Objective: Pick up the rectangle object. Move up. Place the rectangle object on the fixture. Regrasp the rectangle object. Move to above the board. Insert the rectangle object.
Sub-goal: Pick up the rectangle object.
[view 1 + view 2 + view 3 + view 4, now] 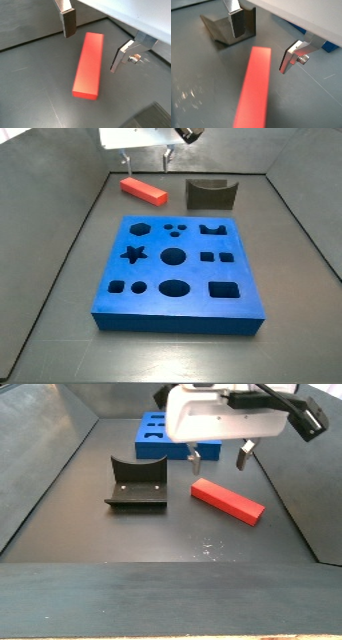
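The rectangle object (89, 65) is a red-orange elongated block lying flat on the dark floor; it also shows in the side views (143, 190) (227, 501) and in a wrist view (254, 87). My gripper (92, 52) hangs above its far end, open, with one finger on each side and nothing between them. It also shows in the other views (262, 52) (150, 163) (219, 456). The dark notched fixture (210, 194) (136, 484) stands beside the block, close to one finger (240, 25). The blue board (181, 273) (158, 432) with its shaped holes lies apart from them.
Grey walls (80, 218) enclose the dark floor on all sides. A corner of the blue board (330, 46) shows behind one finger in a wrist view. Bare floor (174, 534) lies in front of the block and the fixture.
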